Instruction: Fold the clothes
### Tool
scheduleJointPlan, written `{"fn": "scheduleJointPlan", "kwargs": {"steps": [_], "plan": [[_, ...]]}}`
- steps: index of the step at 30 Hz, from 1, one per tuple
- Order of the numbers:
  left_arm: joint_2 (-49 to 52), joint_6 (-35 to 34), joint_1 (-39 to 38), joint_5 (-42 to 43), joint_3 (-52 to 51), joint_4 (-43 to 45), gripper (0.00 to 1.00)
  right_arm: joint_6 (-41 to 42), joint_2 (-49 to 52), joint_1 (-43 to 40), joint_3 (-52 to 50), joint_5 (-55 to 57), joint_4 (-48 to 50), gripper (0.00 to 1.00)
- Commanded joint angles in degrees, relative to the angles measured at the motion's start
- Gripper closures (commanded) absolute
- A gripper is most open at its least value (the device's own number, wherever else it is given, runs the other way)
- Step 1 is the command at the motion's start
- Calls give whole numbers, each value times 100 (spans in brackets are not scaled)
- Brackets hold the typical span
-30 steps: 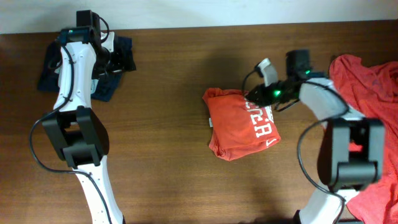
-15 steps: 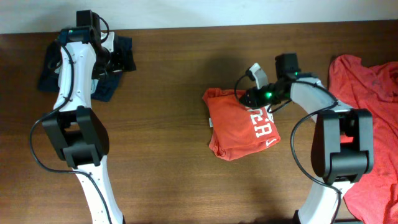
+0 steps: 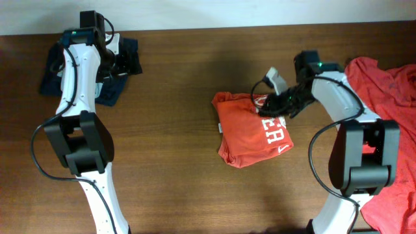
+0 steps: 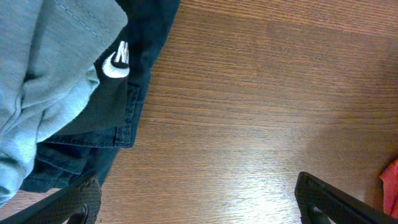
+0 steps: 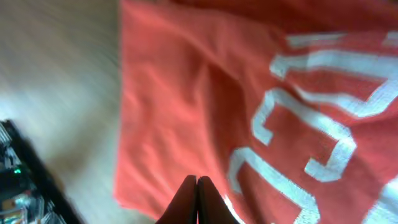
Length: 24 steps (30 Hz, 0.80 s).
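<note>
The clothes in orange-red lie in two places on the brown wooden surface [image 3: 182, 130]. One folded T-shirt [image 3: 250, 133] sits a little toward 3 o'clock from the middle of the overhead view, with white block letters on its 3 o'clock side. One loose heap [image 3: 383, 84] of the same colour fills the far 3 o'clock edge and runs down toward 5 o'clock. It is cut off by the frame and partly covered by the right arm [image 3: 361, 156], so whether it is one shirt or several cannot be told.

The right hand [image 3: 263, 105] hangs over the folded T-shirt's 12 o'clock edge. Its wrist view is blurred. There the two fingers [image 5: 188, 202] are pressed together tip to tip with lettered cloth behind them. Whether they touch or pinch that cloth cannot be made out.

At 10 o'clock the left hand [image 4: 196, 186] hovers with its fingers spread wide, holding nothing. Only their dark tips show, at the bottom corners of its wrist view. At the hand's 10 o'clock lie two garments: a dark navy garment [image 4: 99, 118] with a small white logo [image 4: 116, 61], and a light grey-blue garment [image 4: 43, 62] lying on it. Both are cut off by the frame. In the overhead view both are largely hidden by the left arm [image 3: 78, 71].
</note>
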Motion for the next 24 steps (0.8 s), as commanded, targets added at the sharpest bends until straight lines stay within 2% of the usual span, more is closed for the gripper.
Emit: {"fn": "scheduleJointPlan", "kwargs": {"steps": [1, 6, 10, 13, 19, 24], "plan": [[-63, 92, 15, -22, 83, 4, 1, -120, -52, -35, -592, 133, 424, 94], [-63, 92, 13, -22, 83, 4, 1, -120, -50, -87, -1488, 129, 1576, 93], [-63, 92, 13, -22, 83, 4, 1, -122, -57, -85, -1617, 68, 1582, 96], [-63, 92, 13, -22, 83, 4, 1, -140, -166, -136, -1320, -170, 1239, 96], [-63, 92, 13, -22, 83, 4, 1, -511, -647, -396, -404, -507, -175, 96], [-63, 92, 15, -22, 83, 4, 1, -522, -791, -732, -442, -474, -588, 96]]}}
